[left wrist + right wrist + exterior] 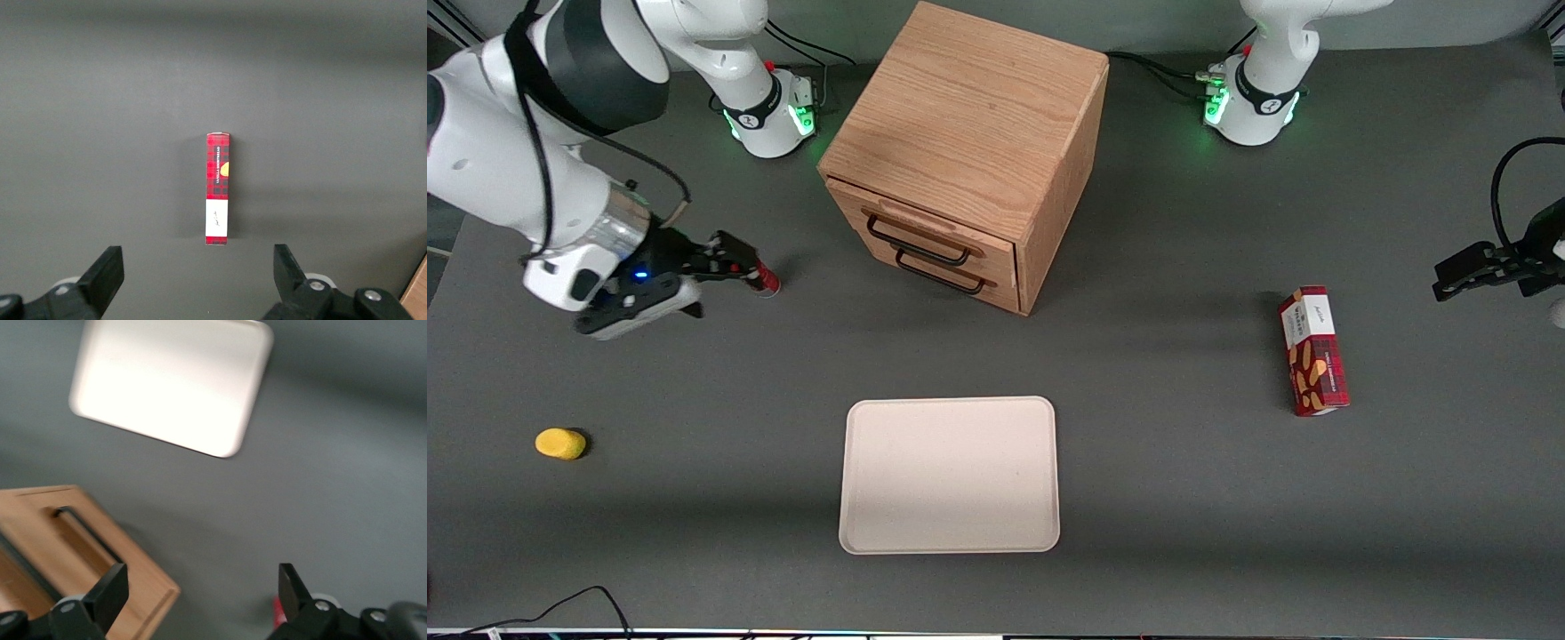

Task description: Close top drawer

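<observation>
Top drawer (925,233) a little proud of the cabinet front, gripper (734,265) standing off beside it and holding nothing.

Sitting just above the lower drawer (951,269) in the oak cabinet (969,133) at the table's 12 o'clock, the top drawer looks only slightly pulled out, black wire handle (919,241) facing the tray (950,475). From the cabinet front the gripper lies at about 9 o'clock, near but apart, above the bare table. Its fingers are spread wide in the right wrist view, with nothing between them. The two handles sit close together, so I judge a low approach could land on the lower drawer instead; a finger could also snag the wire loop, or an off-centre push could skid the whole cabinet or jam the drawer.
</observation>
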You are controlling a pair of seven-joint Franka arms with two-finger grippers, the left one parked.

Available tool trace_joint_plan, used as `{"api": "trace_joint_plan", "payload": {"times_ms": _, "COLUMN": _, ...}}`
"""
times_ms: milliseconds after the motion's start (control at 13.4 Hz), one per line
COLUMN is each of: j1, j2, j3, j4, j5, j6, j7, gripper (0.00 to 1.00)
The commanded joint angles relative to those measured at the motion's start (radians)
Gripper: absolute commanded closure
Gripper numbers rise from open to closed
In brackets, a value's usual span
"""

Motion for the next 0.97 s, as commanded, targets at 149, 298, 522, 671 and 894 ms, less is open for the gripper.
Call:
{"api": "trace_joint_plan", "payload": {"times_ms": 149, "j1": 0.004, "j2": -0.051, "j3": -0.134, "j4": 0.022, "j5": -0.082, "j6": -0.120, "j7": 0.074, "gripper": 0.00}}
{"api": "trace_joint_plan", "payload": {"times_ms": 298, "j1": -0.038, "j2": -0.077, "j3": -0.136, "j4": 0.022, "j5": -0.104, "j6": -0.138, "j7": 0.074, "gripper": 0.00}}
{"api": "trace_joint_plan", "payload": {"times_ms": 522, "j1": -0.056, "j2": -0.071, "j3": -0.136, "j4": 0.027, "j5": -0.109, "j6": -0.126, "j7": 0.073, "gripper": 0.00}}
{"api": "trace_joint_plan", "payload": {"times_ms": 671, "j1": -0.069, "j2": -0.065, "j3": -0.136, "j4": 0.037, "j5": -0.116, "j6": -0.125, "j7": 0.073, "gripper": 0.00}}
{"api": "trace_joint_plan", "payload": {"times_ms": 894, "j1": -0.067, "j2": -0.064, "j3": -0.136, "j4": 0.044, "j5": -0.124, "j6": -0.134, "j7": 0.071, "gripper": 0.00}}
